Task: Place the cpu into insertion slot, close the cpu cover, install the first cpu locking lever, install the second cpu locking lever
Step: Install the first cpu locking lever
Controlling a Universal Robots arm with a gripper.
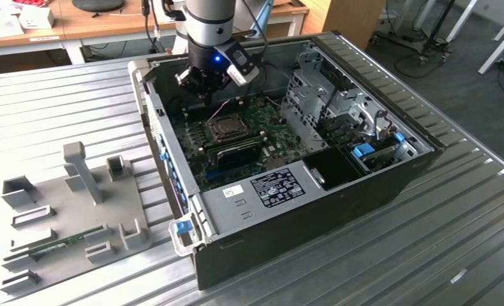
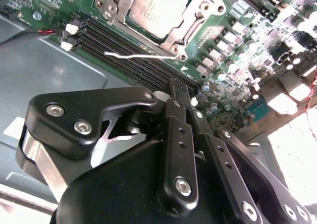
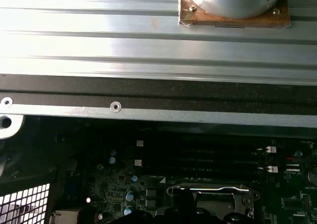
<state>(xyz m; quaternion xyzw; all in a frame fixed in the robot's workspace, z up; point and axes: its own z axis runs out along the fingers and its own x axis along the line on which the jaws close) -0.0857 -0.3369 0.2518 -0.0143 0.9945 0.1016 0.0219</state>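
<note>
In the exterior view my gripper (image 1: 208, 89) hangs inside the open computer case, a little beyond the insertion slot (image 1: 226, 127) on the green board. In the second wrist view the cpu (image 2: 157, 8), grey-topped, lies in the slot with the silvery cpu cover (image 2: 194, 22) folded down around it. A thin silvery locking lever (image 2: 141, 56) stands up from the socket's corner, its free end out over the black memory slots. My gripper (image 2: 173, 85) is shut with nothing in it, above the memory slots and apart from the lever. The first wrist view shows the same lever (image 3: 208, 188).
The case (image 1: 388, 191) stands open on a slatted metal table (image 1: 56, 108); its walls surround the board. Drive cages (image 1: 337, 108) rise on the exterior view's right. Red and black cables (image 2: 29, 34) lie near the memory slots (image 2: 124, 53). A grey fixture plate (image 1: 73, 217) lies on the exterior view's left.
</note>
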